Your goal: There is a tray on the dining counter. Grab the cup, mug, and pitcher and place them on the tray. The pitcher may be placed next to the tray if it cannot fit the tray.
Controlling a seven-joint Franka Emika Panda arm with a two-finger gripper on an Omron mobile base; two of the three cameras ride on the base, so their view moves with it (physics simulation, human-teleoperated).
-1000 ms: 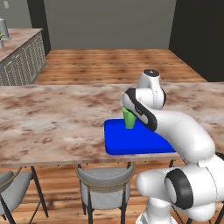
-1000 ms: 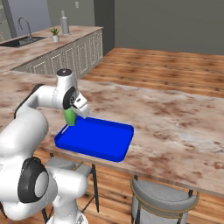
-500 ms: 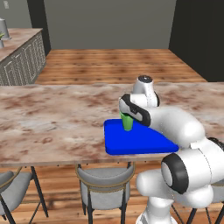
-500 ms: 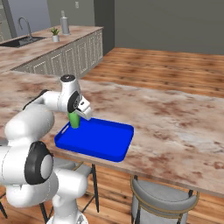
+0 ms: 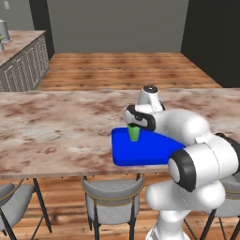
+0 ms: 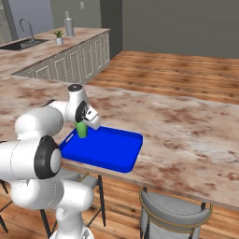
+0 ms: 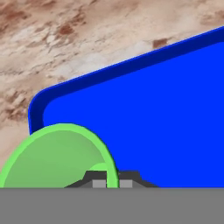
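- Left base view: we take the tray (image 5: 140, 151) as our landmark, lying on the dining counter (image 5: 56, 126) near its front edge. A second ago the cup (image 5: 134, 134) hung above the tray's far left corner with the arm reaching from farther right; since then the wrist has swung in and come down, and the cup is still held upright at that corner. The gripper (image 5: 134, 125) is over the cup's mouth, shut on its rim.
- Right base view: the tray (image 6: 116, 158) shows the same change from the other side. The cup (image 6: 82, 130) was lifted over the tray's far left corner as this camera sees it; it has dropped to the tray floor or just above it, and we cannot tell whether it touches. The gripper (image 6: 84, 122) is clamped on the top of the cup.
- Hand view: the cup (image 7: 52, 157) fills the lower left, its open mouth just inside the tray (image 7: 37, 107) at the rounded corner, with blue floor spreading away to the right. The finger tips (image 7: 99, 178) sit pinched together at the rim.
- What this means: we judge the first of three placements all but done; only the release and any lowering still left remain, and the mug and pitcher are yet to be fetched.
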